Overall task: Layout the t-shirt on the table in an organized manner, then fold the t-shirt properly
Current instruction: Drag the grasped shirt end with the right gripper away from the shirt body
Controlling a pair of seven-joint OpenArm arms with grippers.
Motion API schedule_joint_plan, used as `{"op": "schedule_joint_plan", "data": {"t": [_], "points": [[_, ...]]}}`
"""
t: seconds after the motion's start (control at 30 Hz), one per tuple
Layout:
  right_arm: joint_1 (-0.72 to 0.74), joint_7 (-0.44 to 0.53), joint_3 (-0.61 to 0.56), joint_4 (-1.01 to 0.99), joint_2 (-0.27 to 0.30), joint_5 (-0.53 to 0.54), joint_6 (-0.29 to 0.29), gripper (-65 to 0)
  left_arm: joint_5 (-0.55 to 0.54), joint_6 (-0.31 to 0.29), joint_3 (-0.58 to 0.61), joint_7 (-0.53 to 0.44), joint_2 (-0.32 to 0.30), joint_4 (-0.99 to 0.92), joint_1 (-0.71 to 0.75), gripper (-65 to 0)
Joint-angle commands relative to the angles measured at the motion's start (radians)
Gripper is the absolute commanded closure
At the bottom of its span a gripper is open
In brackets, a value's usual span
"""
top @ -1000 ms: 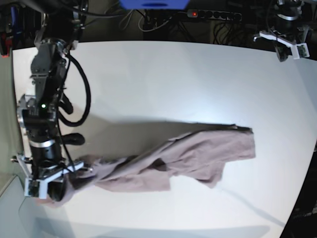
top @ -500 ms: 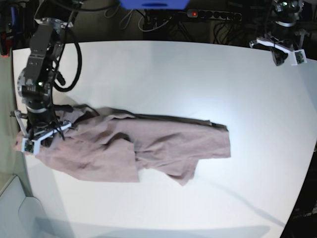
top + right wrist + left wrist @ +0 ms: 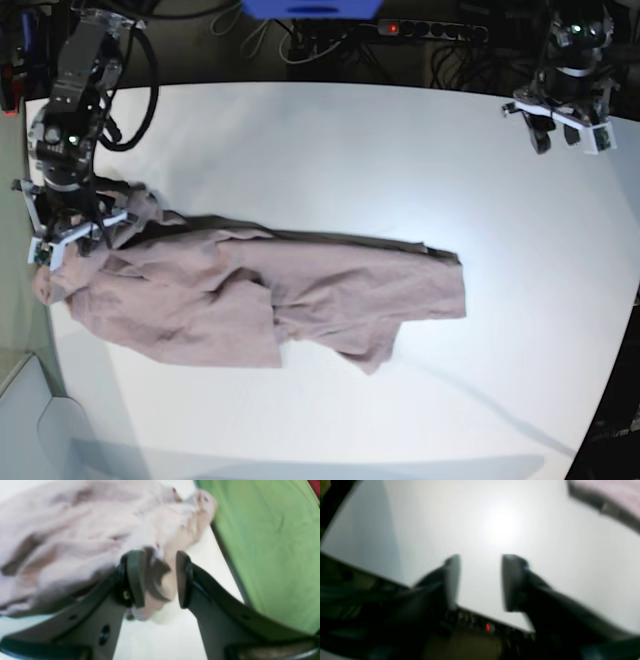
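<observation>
You had one t-shirt [image 3: 260, 295] on one table [image 3: 380, 160], with two arms over it. The shirt lay crumpled and stretched out, its long axis running roughly across the base view, from the table's edge under your right gripper [image 3: 75, 235] toward the middle of the tabletop, dipping slightly on the way. Which end was neck or hem I could not tell.

Your right gripper [image 3: 160, 577] had its jaws parted, with a fold of the pink t-shirt [image 3: 82, 530] lying between them; whether the pads pressed on it I could not tell.

Your left gripper [image 3: 480, 582] hung at the table's far corner, well apart from the shirt [image 3: 615, 495], jaws apart with nothing between them, only bare table [image 3: 495, 525] below.
</observation>
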Motion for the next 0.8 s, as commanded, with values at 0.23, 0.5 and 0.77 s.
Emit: {"op": "schedule_joint_plan", "data": {"t": [0.23,0.5,0.77], "points": [[-0.06,0.028,0.0,0.018,0.008,0.0,0.003,-21.3,-0.165,0.002,-0.065,0.12,-0.02,0.004,-0.205,-38.4],[-0.118,0.029,0.0,0.024,-0.023,0.0,0.003,-21.1,-0.163,0.002,-0.054,0.202,-0.02,-0.145,-0.444,-38.4],[-0.167,0.029,0.0,0.024,-0.055,0.0,0.003,-21.1,-0.163,0.002,-0.053,0.196,-0.042,-0.456,-0.714,-38.4]]}}
